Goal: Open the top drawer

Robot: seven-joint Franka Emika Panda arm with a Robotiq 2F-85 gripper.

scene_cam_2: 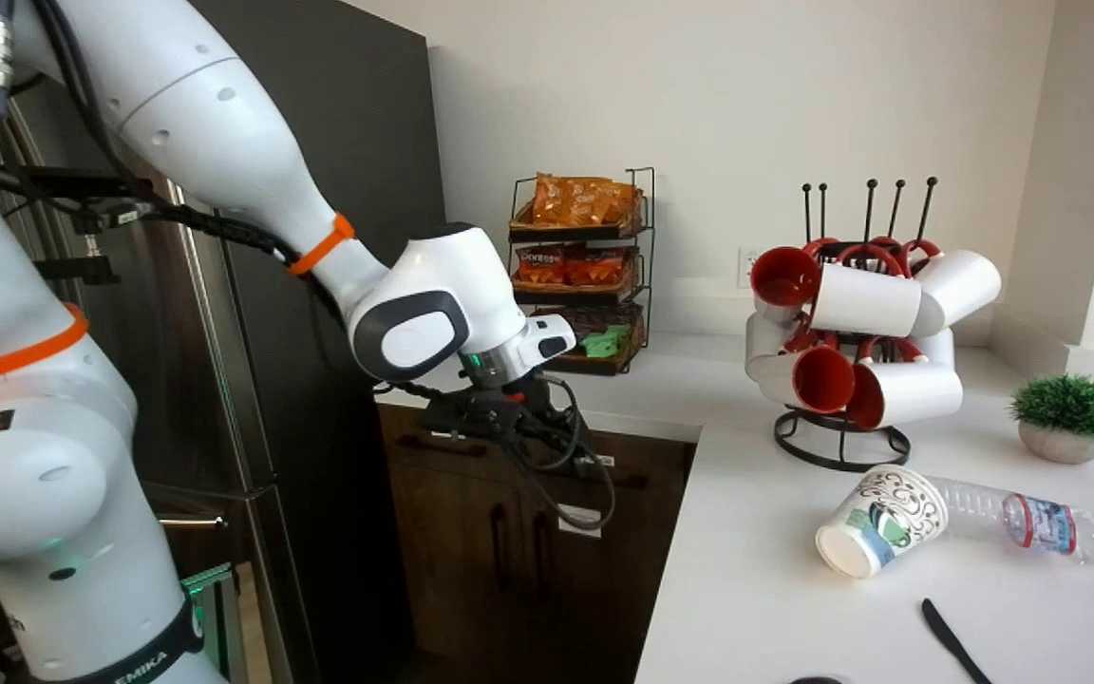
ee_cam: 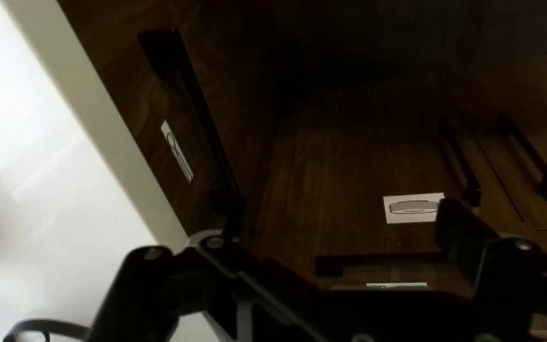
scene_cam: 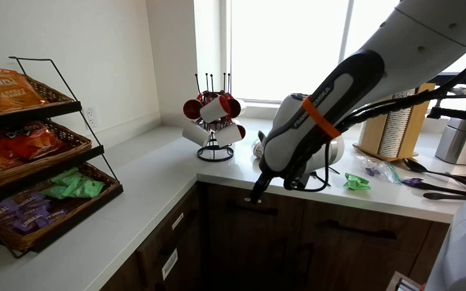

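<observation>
The top drawer (scene_cam: 287, 208) is shut under the white counter, with a dark brown wood front. In the wrist view its front (ee_cam: 143, 109) stands at the left, with a small white label (ee_cam: 176, 151) and a long bar handle (ee_cam: 197, 109) that looks dark. Its inside is hidden. My gripper (scene_cam: 271, 192) is open and empty, hanging in front of this drawer near the handle. In the wrist view my gripper (ee_cam: 342, 213) has its left finger overlapping the handle's lower end; I cannot tell whether they touch. In an exterior view cables hang around the gripper (scene_cam_2: 537, 432).
The angled cabinet has a labelled drawer (scene_cam: 177, 221) and door. A neighbouring drawer with a dark handle (scene_cam: 356, 230) is at right. On the counter stand a mug rack (scene_cam: 214, 153), a snack stand (scene_cam_2: 647, 285), a paper cup (scene_cam_2: 889, 518) and a bottle (scene_cam_2: 1041, 522).
</observation>
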